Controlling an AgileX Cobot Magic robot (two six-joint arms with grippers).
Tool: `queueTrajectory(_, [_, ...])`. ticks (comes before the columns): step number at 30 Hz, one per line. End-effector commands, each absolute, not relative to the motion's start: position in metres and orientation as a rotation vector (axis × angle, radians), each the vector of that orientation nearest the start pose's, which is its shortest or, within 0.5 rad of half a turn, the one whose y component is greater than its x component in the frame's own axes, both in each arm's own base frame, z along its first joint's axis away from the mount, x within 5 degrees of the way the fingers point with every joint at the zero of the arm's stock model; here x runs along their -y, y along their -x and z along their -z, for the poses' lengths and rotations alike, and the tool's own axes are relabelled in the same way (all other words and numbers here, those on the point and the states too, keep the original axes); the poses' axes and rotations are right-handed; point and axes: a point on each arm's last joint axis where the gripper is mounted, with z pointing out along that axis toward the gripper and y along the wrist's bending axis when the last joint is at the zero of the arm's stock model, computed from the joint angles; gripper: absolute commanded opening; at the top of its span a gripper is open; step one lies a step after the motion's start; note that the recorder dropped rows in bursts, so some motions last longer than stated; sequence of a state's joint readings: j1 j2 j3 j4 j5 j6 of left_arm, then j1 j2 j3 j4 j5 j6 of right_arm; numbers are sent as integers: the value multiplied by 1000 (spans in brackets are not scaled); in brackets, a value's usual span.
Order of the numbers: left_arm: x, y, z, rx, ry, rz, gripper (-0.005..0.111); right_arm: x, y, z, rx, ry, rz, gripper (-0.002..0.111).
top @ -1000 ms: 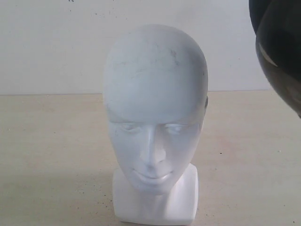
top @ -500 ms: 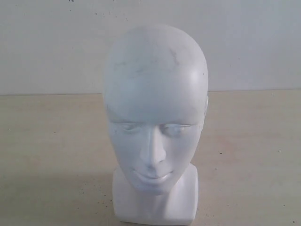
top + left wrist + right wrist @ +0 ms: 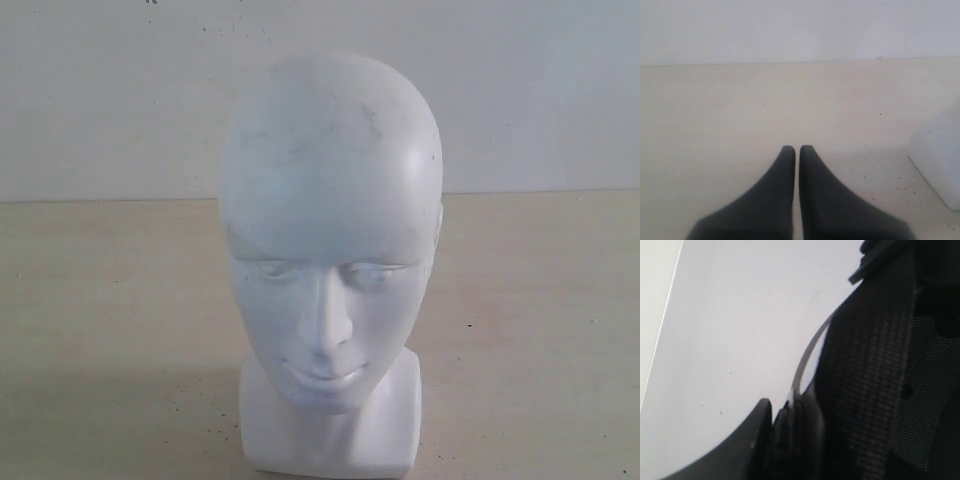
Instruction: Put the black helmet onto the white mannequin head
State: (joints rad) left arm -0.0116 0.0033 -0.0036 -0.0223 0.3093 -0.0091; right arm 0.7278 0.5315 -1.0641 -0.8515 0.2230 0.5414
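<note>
The head [image 3: 330, 200] stands upright on the table [image 3: 100, 300], facing the exterior camera, its crown bare. The helmet [image 3: 870, 365] is outside that view. Only the right wrist camera shows it, lining and strap close up, with your right fingers [image 3: 752, 440] apparently pinched on its rim beside the pale visor edge [image 3: 807, 352]. Your left fingers [image 3: 785, 170] are pressed together on nothing, low over the table near the head's base. Bring the helmet above the crown with its opening down and the visor towards the face, centre it, then lower it straight. A single rim grip may let it tilt, so go slowly. Have the left arm ready to steady the head if it rocks.
</note>
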Motion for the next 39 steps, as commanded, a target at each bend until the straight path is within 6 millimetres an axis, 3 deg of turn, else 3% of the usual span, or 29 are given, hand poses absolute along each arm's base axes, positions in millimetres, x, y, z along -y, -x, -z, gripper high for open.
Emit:
queueTrajectory(1, [1, -54, -185, -1791, 16, 41, 4, -26, -42, -512, -927, 465, -276, 0])
queueTrajectory(5, [1, -54, -185, -1791, 16, 41, 4, -33, -46, -511, -911, 493, -287, 0])
queueTrajectory(11, [1, -54, -185, -1791, 16, 41, 4, -51, -44, -513, -724, 568, -361, 0])
queueTrajectory(17, [1, -54, -185, -1791, 16, 41, 4, -66, -55, -523, -571, 456, -510, 0])
queueTrajectory(21, [1, -54, -185, -1791, 16, 41, 4, -80, -74, -524, -521, 353, -632, 0])
queueTrajectory(26, [1, -54, -185, -1791, 16, 41, 4, -85, -103, -502, -395, 81, -773, 0])
queueTrajectory(32, [1, -54, -185, -1791, 16, 41, 4, -95, -121, -488, -409, 10, -830, 0])
queueTrajectory(39, [1, -54, -185, -1791, 16, 41, 4, -98, -127, -485, -392, -34, -972, 0])
